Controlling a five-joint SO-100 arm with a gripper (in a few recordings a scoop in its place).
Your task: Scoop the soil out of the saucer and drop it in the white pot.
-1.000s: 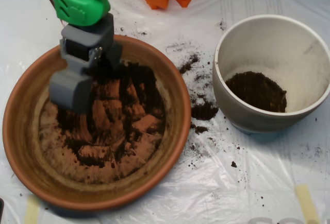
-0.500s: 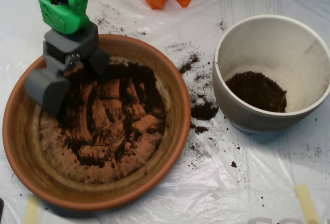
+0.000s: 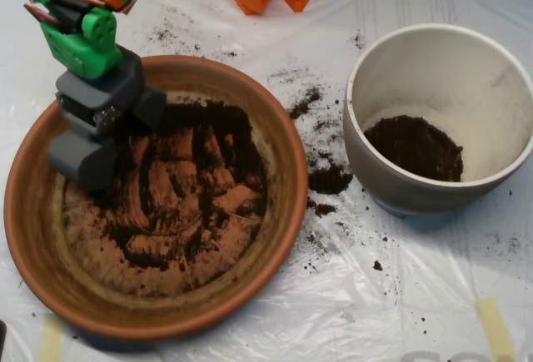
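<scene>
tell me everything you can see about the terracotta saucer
The saucer is a large, round, shallow dish of orange-brown clay with a thick rim, wider than the white pot to its right. It sits flat on clear plastic sheeting, left of centre. Its floor is smeared with dark, crumbly soil, thickest toward the top, with bare clay streaks showing through. The grey gripper hangs over its upper left inner edge. More soil lies spilled on the sheeting between saucer and pot.

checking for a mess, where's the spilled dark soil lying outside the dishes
In the overhead view, spilled dark crumbly soil lies on the clear plastic sheet between the round terracotta saucer on the left and the off-white ceramic pot on the right.
</scene>
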